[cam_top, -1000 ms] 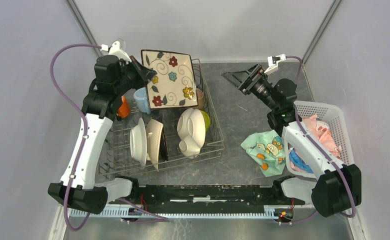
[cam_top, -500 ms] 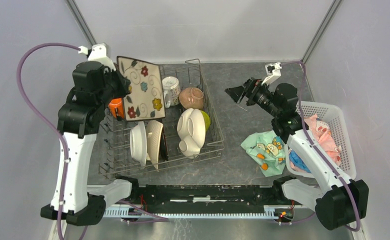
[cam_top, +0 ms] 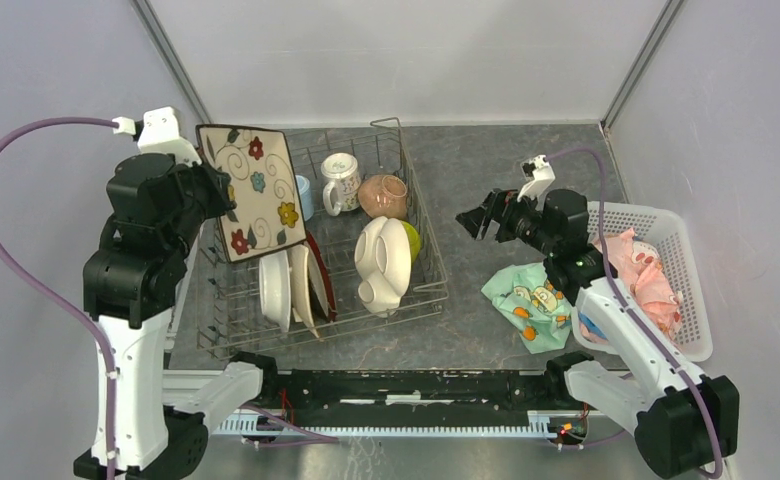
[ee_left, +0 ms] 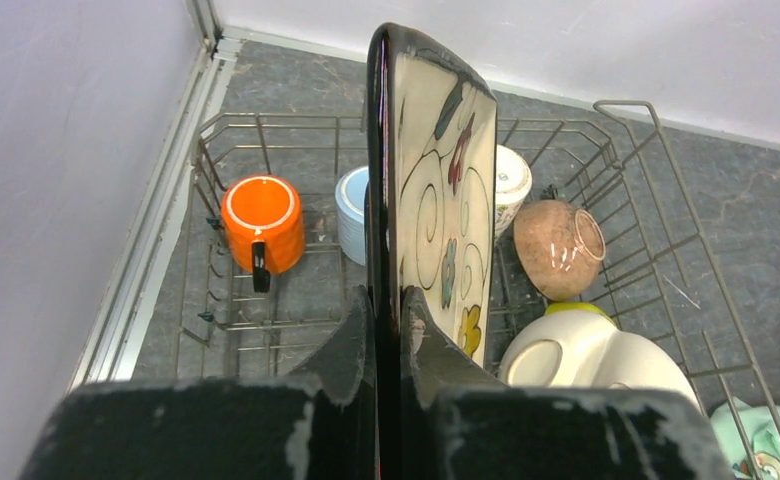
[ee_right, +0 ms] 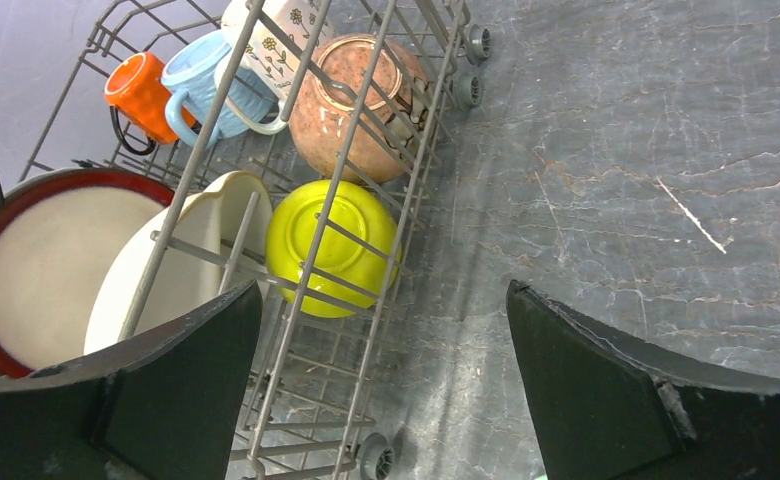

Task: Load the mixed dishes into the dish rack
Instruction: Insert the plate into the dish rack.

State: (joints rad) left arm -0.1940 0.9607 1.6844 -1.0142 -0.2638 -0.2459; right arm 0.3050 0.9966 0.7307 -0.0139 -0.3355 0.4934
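My left gripper [cam_top: 213, 196] is shut on a black-edged square plate with a flower pattern [cam_top: 251, 190] and holds it upright over the left end of the dish rack [cam_top: 436, 285]. In the left wrist view the plate [ee_left: 436, 180] stands edge-on between the fingers [ee_left: 341, 340]. In the rack are an orange mug [ee_left: 261, 215], a light-blue mug [ee_left: 351, 210], a white patterned mug [cam_top: 341, 180], a tan bowl [cam_top: 383, 196], a lime-green bowl [ee_right: 331, 245], a cream three-section plate [cam_top: 383, 262] and standing plates [cam_top: 291, 288]. My right gripper [cam_top: 481, 218] is open and holds nothing, just right of the rack.
A teal patterned cloth [cam_top: 528, 300] lies on the grey table right of the rack. Beside it stands a white perforated basket [cam_top: 671, 235] with a pink cloth [cam_top: 641, 270] in it. Walls close in on the left, back and right.
The left arm has carried the square plate from the rack's back middle to its left end. The right gripper, still open, has drawn back toward the front.
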